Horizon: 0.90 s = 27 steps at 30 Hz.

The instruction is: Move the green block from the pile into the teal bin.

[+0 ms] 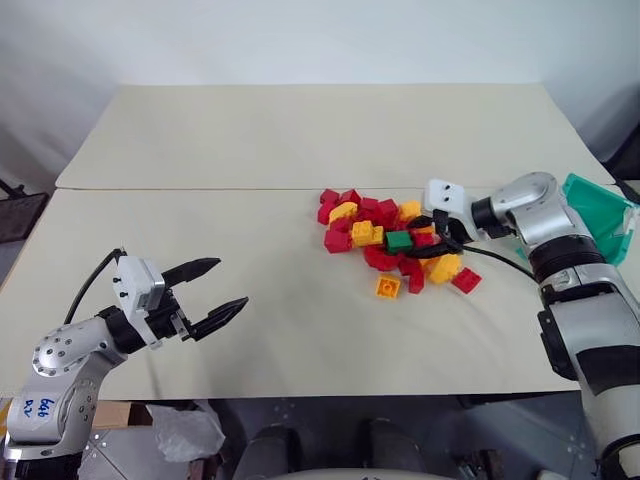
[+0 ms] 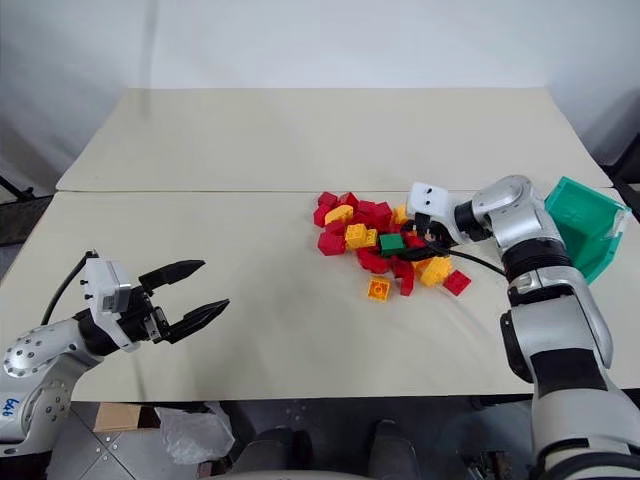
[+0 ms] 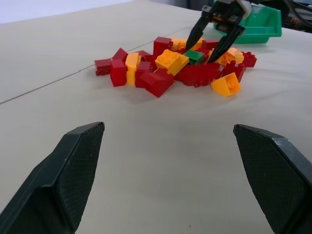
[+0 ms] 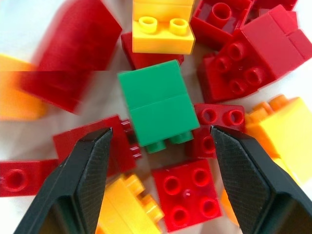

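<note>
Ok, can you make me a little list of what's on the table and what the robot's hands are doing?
table: beige table
pile: red and yellow-orange bricks, loose heap
green block: in the pile, lying on its side
right gripper: open, a finger either side of the green block, not gripping it yet
left gripper: open, holding nothing, apart from the pile
teal bin: at the table's right edge, past the right arm

Beige table [image 1: 250, 150]. Pile [image 1: 385, 235] of red and yellow-orange bricks right of centre, green block [image 1: 399, 240] among them. Teal bin [image 1: 600, 215] at right edge.
</note>
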Motion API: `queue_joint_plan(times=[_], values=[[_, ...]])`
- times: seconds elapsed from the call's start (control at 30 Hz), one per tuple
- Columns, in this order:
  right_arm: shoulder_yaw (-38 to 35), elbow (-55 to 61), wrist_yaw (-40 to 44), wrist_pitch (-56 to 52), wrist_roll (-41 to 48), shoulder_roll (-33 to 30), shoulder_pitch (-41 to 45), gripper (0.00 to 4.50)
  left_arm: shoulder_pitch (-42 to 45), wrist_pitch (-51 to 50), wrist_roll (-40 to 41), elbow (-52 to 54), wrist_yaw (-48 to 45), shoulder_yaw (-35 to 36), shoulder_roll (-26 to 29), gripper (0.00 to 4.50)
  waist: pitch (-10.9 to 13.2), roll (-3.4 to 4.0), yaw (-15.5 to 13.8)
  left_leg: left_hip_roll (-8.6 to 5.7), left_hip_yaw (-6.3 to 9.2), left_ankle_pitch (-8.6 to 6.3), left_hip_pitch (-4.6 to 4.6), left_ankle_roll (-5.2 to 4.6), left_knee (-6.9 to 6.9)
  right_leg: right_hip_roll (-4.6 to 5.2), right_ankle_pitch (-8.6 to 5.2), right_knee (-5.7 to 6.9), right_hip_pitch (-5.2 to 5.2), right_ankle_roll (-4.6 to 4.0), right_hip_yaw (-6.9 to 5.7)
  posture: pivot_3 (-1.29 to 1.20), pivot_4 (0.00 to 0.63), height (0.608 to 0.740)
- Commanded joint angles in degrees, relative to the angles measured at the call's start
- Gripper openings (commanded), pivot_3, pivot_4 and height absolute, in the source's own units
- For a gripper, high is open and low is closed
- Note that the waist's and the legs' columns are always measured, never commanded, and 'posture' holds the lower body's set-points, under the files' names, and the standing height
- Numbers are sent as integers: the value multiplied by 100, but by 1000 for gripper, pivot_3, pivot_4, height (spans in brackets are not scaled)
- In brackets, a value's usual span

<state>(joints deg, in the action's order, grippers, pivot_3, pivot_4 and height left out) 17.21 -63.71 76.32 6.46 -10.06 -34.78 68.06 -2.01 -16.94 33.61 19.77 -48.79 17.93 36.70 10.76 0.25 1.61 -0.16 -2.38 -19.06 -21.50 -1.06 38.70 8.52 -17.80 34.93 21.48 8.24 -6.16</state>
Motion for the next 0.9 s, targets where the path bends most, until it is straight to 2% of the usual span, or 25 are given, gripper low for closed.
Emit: queue_joint_plan(times=[0.03,0.33,0.43,0.57,0.77,0.9], values=[[-37,-184,0,97,-88,67,68,3314,-25,16,103,177,24,64,-14,4500,0,0,4,0,0,0,0,0,0,0,0,0,0,0,0,0,150,740],[-162,-197,54,271,-61,351,98,3314,-115,11,120,256,88,77,-43,4500,0,0,26,3,1,0,2,0,2,-2,0,4,0,0,1,0,150,740],[-153,-238,95,270,-119,362,122,2704,-71,13,113,232,85,52,-41,4500,0,0,43,4,0,0,3,1,2,-3,0,5,0,0,3,0,150,740],[-274,-242,82,335,-56,352,113,1519,-51,23,110,228,73,38,-43,4500,1,1,61,5,-2,0,4,2,2,-3,0,5,0,0,5,0,150,740],[-867,90,611,687,609,131,-50,1472,3,5,144,278,15,-59,-51,4500,5,9,50,4,-3,-1,6,2,2,-2,0,7,0,0,6,0,150,740],[-1401,579,723,488,1123,-335,-442,1472,232,-2,138,207,-15,-271,-95,4500,9,13,-39,1,7,0,-1,1,5,-1,0,4,0,0,3,0,150,740]])
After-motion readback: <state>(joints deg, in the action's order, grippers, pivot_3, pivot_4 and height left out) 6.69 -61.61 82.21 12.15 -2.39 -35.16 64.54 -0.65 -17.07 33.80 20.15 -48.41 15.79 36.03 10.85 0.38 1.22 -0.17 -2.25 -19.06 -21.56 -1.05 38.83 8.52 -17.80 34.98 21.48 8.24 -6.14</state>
